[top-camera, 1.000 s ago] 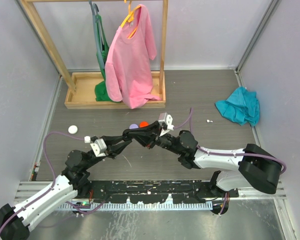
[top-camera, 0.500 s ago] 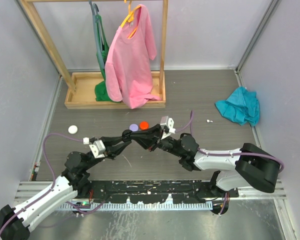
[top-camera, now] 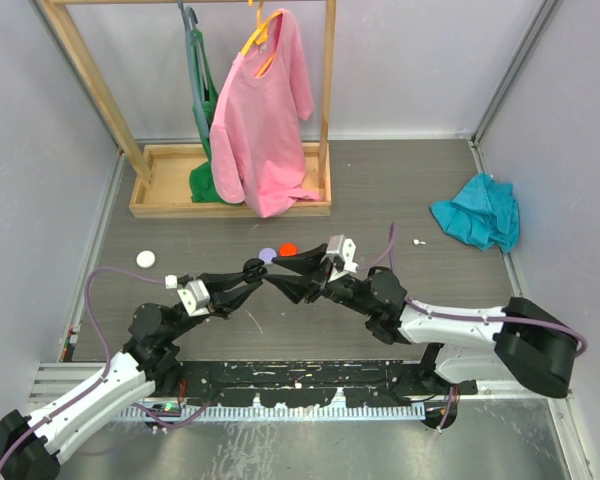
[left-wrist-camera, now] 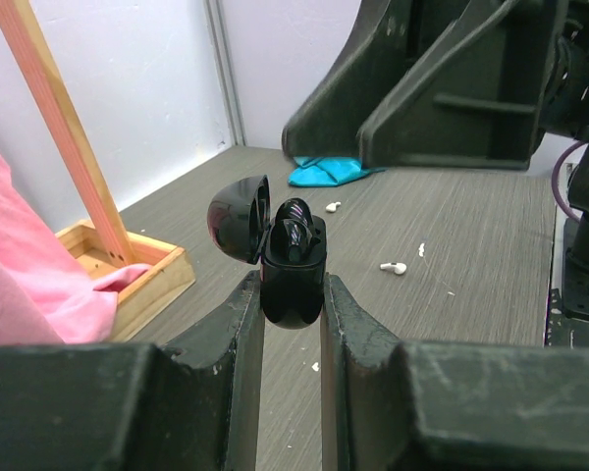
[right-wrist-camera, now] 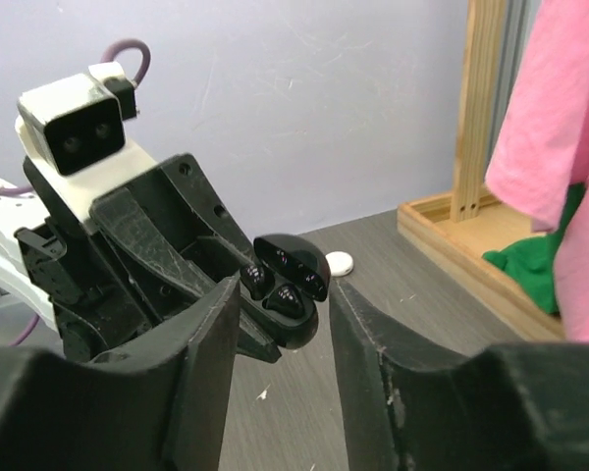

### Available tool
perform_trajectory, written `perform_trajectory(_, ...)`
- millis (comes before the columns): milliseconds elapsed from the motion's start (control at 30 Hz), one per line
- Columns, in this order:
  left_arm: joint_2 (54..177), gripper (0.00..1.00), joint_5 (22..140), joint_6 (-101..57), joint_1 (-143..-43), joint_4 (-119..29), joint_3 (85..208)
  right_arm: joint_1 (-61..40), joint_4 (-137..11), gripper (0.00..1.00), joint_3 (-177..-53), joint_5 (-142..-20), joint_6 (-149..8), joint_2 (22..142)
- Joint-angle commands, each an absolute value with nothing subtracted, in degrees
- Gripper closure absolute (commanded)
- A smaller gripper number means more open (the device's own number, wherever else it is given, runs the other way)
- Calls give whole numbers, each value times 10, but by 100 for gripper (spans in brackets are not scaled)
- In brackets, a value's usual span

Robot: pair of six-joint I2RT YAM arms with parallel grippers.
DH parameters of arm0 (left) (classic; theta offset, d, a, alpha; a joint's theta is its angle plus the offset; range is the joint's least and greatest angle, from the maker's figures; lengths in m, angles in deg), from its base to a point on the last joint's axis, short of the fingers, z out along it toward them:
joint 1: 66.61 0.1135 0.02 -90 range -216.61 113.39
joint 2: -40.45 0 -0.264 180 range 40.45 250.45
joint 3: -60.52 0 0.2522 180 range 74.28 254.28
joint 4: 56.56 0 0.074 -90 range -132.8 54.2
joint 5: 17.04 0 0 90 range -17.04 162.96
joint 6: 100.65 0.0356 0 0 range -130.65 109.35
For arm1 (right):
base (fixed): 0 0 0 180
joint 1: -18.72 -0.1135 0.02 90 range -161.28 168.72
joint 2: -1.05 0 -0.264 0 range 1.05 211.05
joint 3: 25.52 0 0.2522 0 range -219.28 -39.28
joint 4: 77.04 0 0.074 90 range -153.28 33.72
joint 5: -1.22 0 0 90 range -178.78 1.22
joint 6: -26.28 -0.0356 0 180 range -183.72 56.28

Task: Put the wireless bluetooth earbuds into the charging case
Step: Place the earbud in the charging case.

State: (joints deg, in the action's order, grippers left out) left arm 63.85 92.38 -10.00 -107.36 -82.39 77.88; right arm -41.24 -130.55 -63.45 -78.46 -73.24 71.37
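**Case held open, loose buds left on the table**

The left gripper (left-wrist-camera: 293,296) was pinching the black charging case (left-wrist-camera: 293,285) by its lower half and holding it up above the table (top-camera: 400,190), near the middle. The lid (left-wrist-camera: 238,216) stood open, tipped toward 10 o'clock in the left wrist view. Inside the case a dark earbud (left-wrist-camera: 294,228) seemed to be seated; whether a second one sat beside it, I could not tell for sure.

The right gripper (right-wrist-camera: 283,299) faced the case from 3 o'clock with its fingers spread apart and the case at their tips.

I judged the task to be only partly done. Two white earbuds (left-wrist-camera: 394,267) lay loose on the table beyond the case, and in the top view one lay at 3 o'clock from the grippers, near the teal cloth (top-camera: 477,220). A red round case (top-camera: 288,248) and a lilac round case (top-camera: 268,255) lay at 12 o'clock, just beyond the grippers
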Motion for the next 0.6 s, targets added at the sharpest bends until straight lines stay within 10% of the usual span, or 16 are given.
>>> perform_trajectory(0,642,100,919,-100,-1074,-867,783,-416,-1272,50,-636,-814,-685,643)
perform_trajectory(567,672,100,955,-94,-1074,-855,799,-397,-947,28,-744,-751,-622,600)
